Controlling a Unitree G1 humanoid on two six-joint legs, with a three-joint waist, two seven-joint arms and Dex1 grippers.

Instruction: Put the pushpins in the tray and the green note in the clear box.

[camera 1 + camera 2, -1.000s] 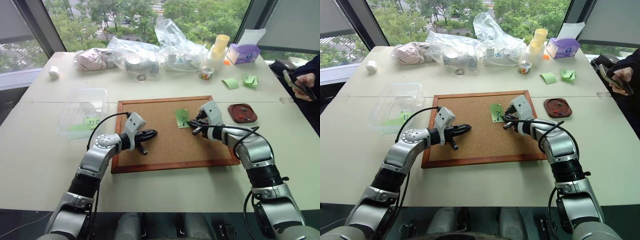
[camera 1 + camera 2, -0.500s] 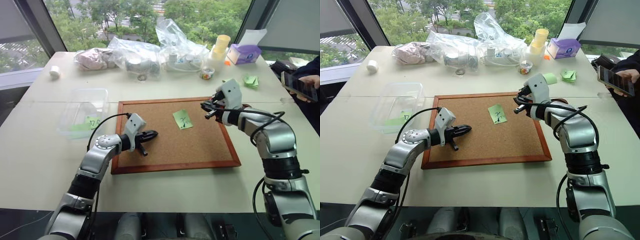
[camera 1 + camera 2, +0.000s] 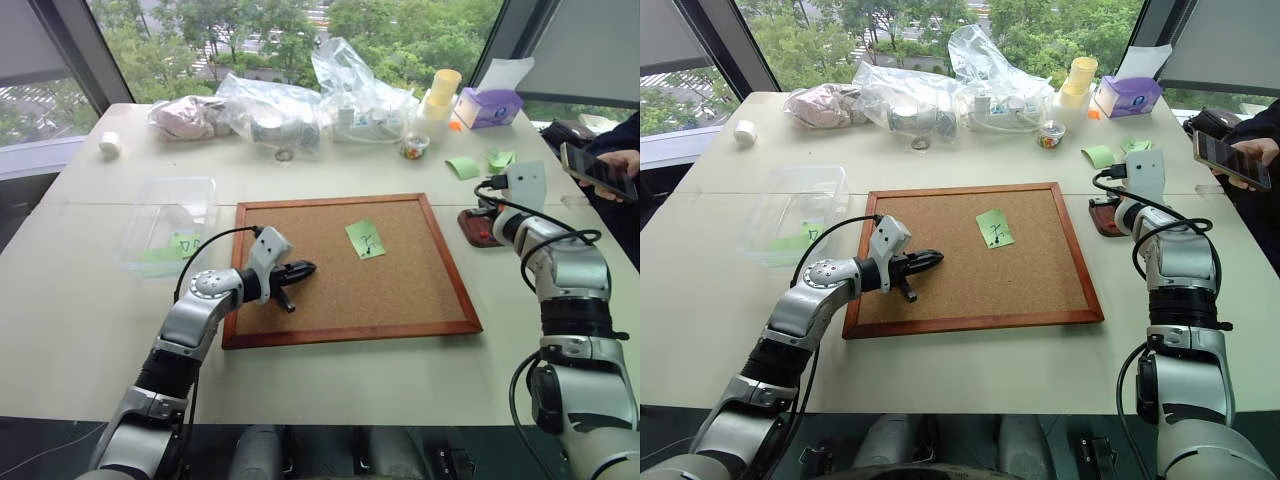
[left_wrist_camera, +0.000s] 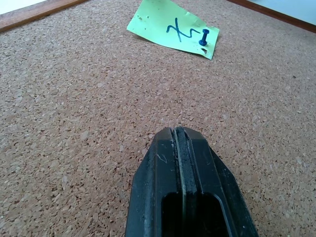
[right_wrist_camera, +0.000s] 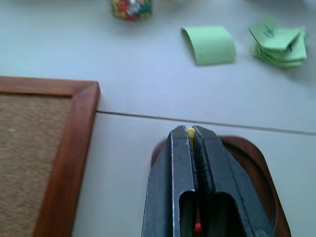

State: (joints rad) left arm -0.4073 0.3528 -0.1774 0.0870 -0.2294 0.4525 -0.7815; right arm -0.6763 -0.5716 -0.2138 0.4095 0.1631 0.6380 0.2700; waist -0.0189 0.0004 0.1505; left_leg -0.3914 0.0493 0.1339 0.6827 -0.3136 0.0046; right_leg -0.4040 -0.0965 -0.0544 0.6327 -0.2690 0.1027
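Hovering at mid-right over the tray [image 5: 256, 168], the right tool [image 5: 190, 132] is pinching a yellow pushpin [image 5: 189, 131] for dropping (left tool [image 4: 178, 136], fingers together, is idling above the cork board [image 3: 330, 300]).

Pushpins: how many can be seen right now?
3. A blue pushpin stands in the green note on the cork board; a yellow one is pinched in the right gripper; a red one lies in the tray. Others may be hidden.

Closed left pincer [image 4: 180, 136] over cork board [image 4: 74, 123], green note [image 4: 173, 29] ahead, 1 blue pushpin [image 4: 203, 37] in it
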